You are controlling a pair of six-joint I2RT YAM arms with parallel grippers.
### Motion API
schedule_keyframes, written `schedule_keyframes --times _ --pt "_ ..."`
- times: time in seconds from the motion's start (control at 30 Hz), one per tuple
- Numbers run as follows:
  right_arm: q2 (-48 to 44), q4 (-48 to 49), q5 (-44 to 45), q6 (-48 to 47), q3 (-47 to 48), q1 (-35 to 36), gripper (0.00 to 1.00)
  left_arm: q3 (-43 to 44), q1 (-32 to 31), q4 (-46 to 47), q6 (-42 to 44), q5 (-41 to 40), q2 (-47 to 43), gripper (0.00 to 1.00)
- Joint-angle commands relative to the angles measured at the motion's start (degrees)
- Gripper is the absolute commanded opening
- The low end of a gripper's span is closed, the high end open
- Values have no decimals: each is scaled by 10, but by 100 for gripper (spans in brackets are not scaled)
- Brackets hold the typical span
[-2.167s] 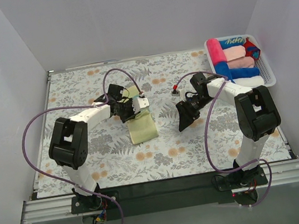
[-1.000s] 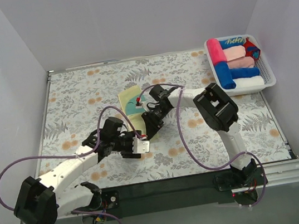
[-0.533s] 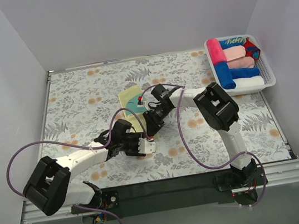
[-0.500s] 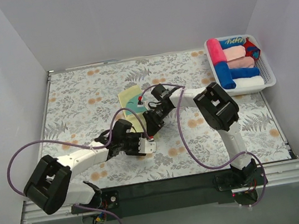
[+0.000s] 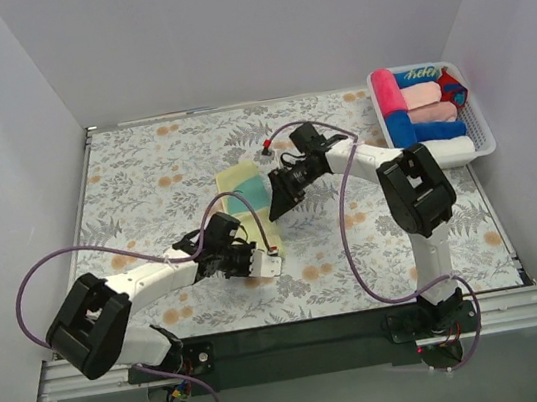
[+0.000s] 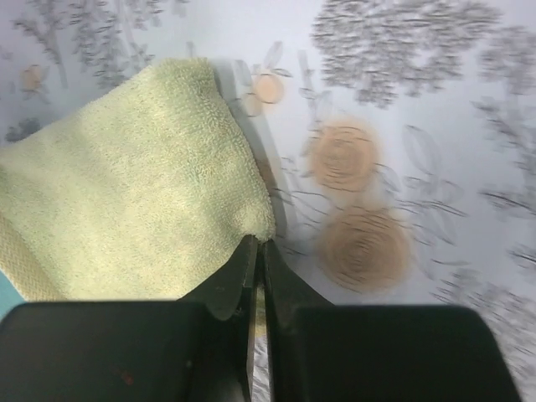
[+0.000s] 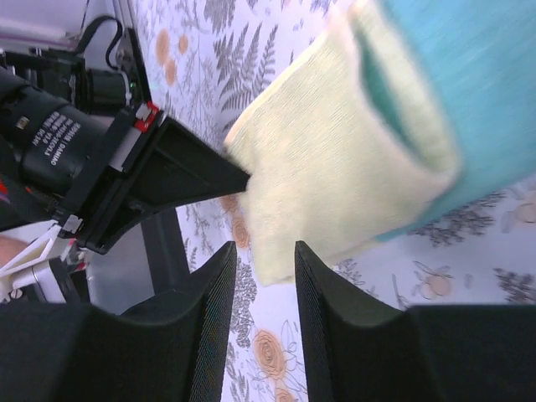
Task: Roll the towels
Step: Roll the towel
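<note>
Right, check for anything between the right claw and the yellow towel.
Nothing visible does: the yellow towel lies right at the tips of the open right claw. The left claw pinches its near corner.

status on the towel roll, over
Left gripper shut on yellow towel, near corner. Right gripper open, by the towel's right edge. Towel flat, not rolled. Nothing in the way.

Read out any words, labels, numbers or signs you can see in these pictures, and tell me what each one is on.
Pale script on the teal rolled towel in the white basket: too small to read.
White print on the left arm's black housing, seen from the right wrist: too blurred to read.
No other text shows.
</note>
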Motion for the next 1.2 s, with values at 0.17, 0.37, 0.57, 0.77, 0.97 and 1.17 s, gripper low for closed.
schedule_keyframes --times 0.17,0.37,0.57,0.77,0.97,1.17 --pt "-28 -6 49 -10 34 10 39 37 -2 -220 -3 147 -86 0" --pt "14 -7 63 -16 62 37 39 78 -2 -275 -14 189 -70 0" --pt "45 -7 83 -42 27 73 34 110 19 -274 -44 204 -49 0" --pt "51 -7 85 -53 -2 84 31 142 76 -253 -47 209 -25 0" --pt "45 -16 91 -63 4 84 31 158 109 -198 -55 189 9 0" --pt "27 -50 112 -75 61 74 47 158 113 -160 -52 177 38 0"
